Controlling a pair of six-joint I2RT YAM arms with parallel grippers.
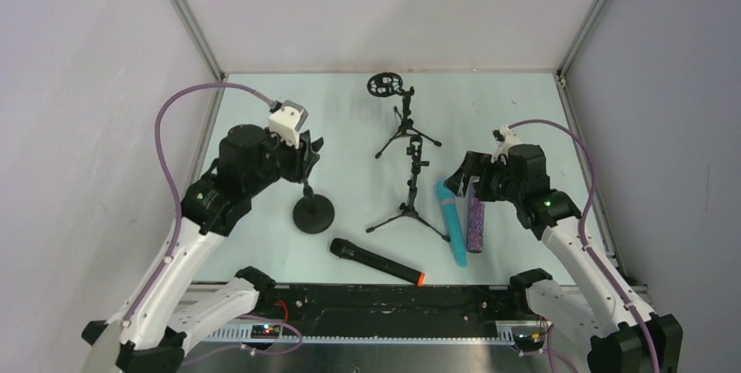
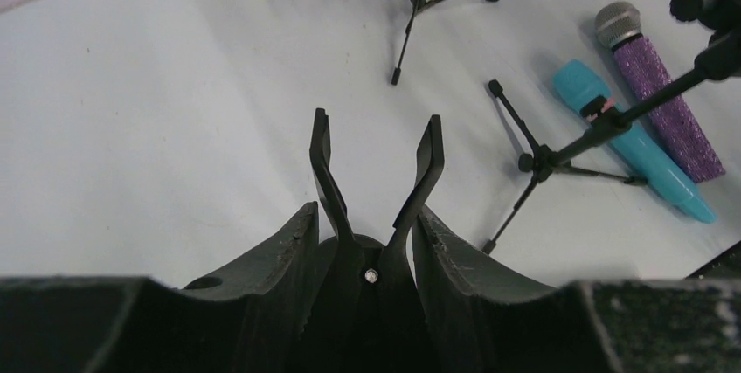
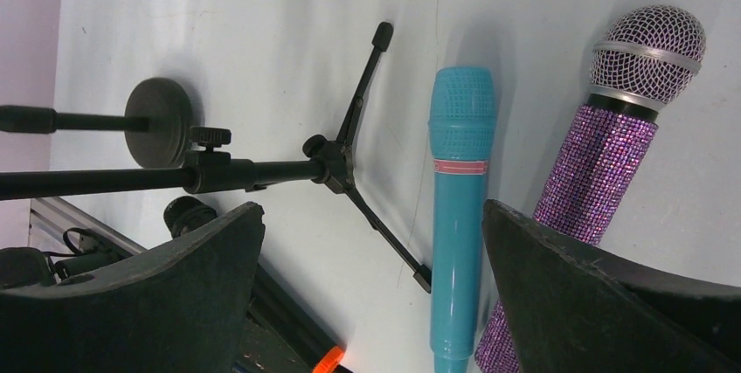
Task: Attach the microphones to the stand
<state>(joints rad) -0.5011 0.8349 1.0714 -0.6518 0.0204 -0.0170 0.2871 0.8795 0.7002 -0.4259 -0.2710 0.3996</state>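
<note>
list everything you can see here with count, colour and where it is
black microphone: 1, black with orange end, lying at the table's near edge
cyan microphone: 1, cyan-blue, lying right of centre
purple microphone: 1, glittery purple with silver mesh head, lying beside the cyan one, on its right
near tripod stand: 1, black, centre
far tripod stand: 1, black with a ring mount, behind the near one
round-base stand: 1, black, left of centre
table: 1, pale
cables: 2, purple, one on each arm
left hand: 1, black, closed on the round-base stand's clip
right hand: 1, black, open above the cyan and purple microphones
</note>
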